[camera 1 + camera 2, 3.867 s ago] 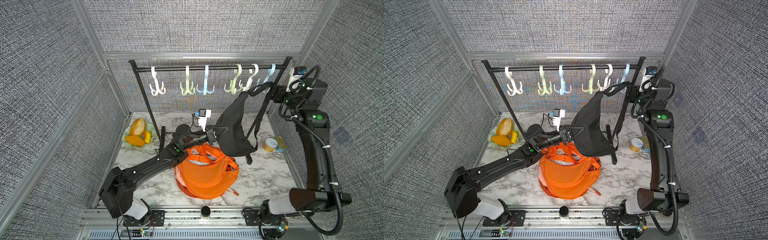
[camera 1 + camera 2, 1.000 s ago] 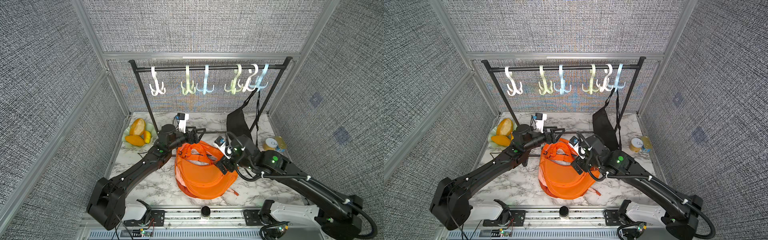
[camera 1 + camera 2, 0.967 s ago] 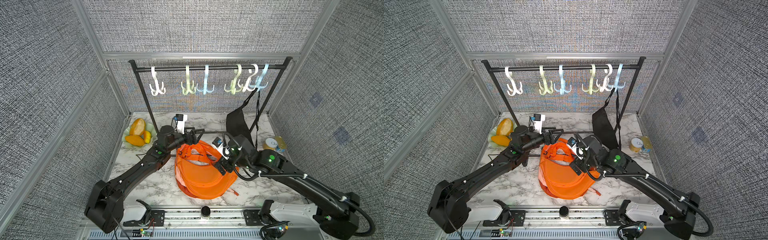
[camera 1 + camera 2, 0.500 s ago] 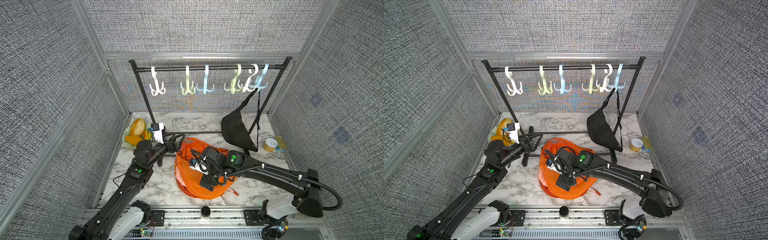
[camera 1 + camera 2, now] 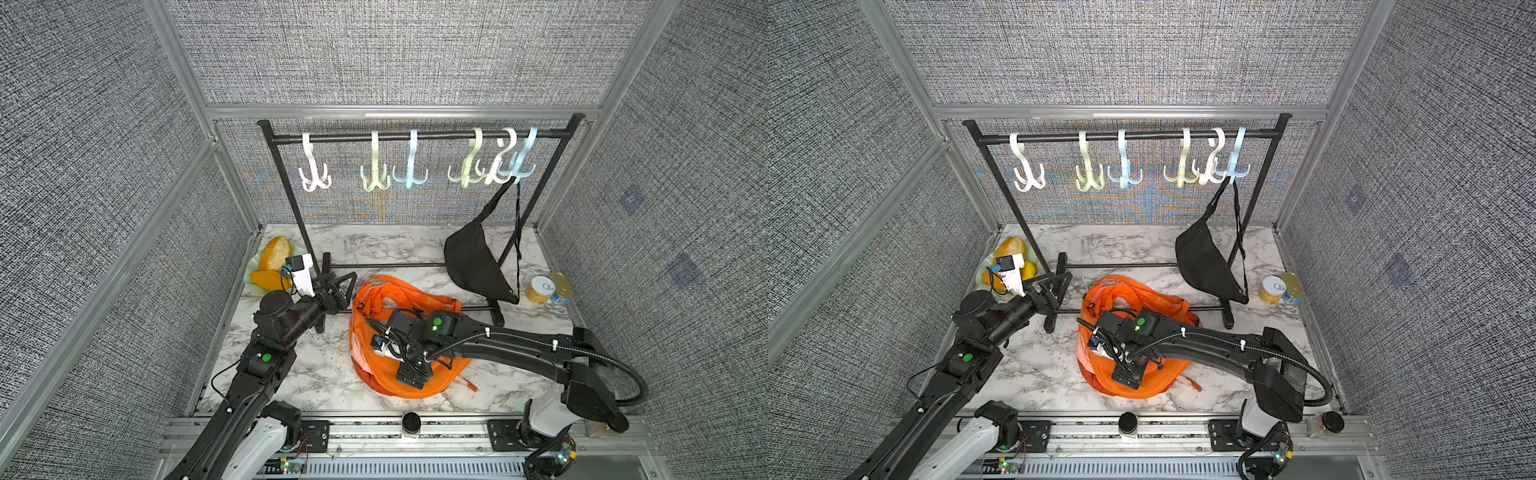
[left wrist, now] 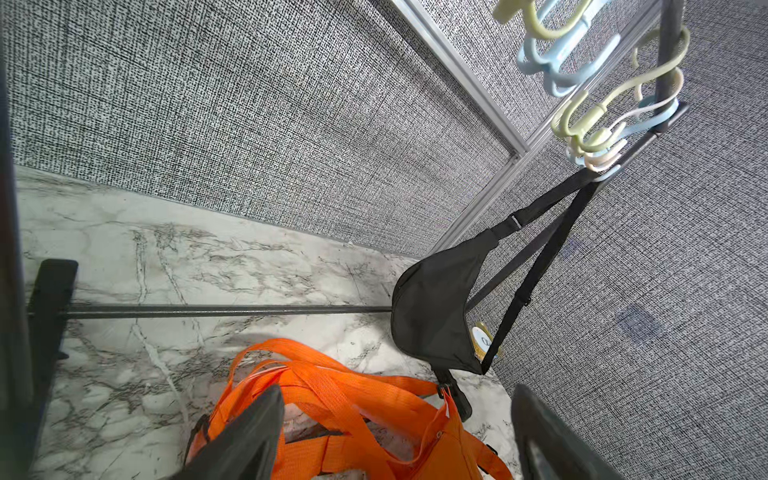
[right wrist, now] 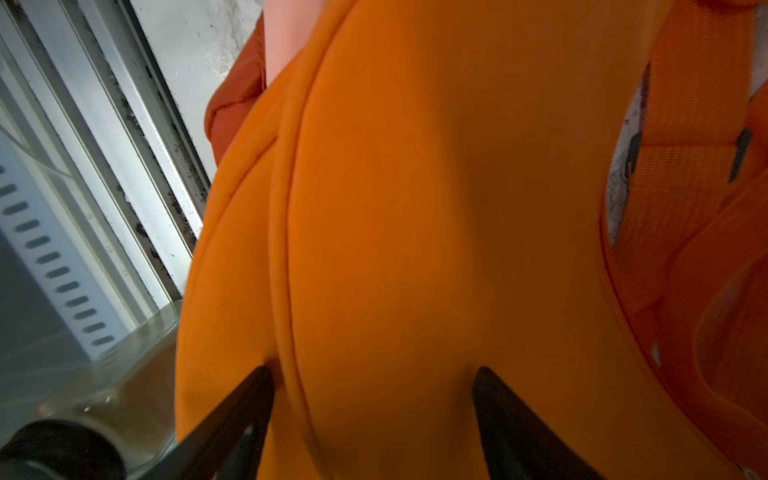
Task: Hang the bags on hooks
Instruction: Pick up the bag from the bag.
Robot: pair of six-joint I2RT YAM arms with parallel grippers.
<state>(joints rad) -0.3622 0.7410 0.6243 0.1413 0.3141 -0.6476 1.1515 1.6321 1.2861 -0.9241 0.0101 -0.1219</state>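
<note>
The rack (image 5: 440, 135) stands at the back of the table (image 5: 316, 374) on narrow feet, and a bag that snags its lower bar on the way up could tip or drag it. The orange bag (image 5: 376, 303), the one left to hang, lies slumped on the table in front of the rack, its straps (image 5: 386, 286) tangled in a heap toward the rack. It is big and floppy, so a lift by the body and not by a strap would probably leave no loop free to go over a hook, and the cloth could slide out of a shallow pinch. The black bag (image 5: 473, 257) already hangs from the far-right blue hook (image 5: 519, 166) and reaches almost to the table; a swinging orange load could knock it off or catch its strap. The right gripper (image 7: 374, 374) presses down on the orange bag near its front end, jaws apart astride a ridge of cloth and not yet pinched on it; if they close here they may take only one thin layer. The left gripper (image 5: 341, 286) hangs empty with jaws wide apart, well above the table and left of the straps, so a reach down for a strap could strike the rack's left foot. The free hooks (image 5: 375, 174) dangle loosely and could swing aside under a strap. The cans (image 5: 540, 289) at the right edge could be swept over
</note>
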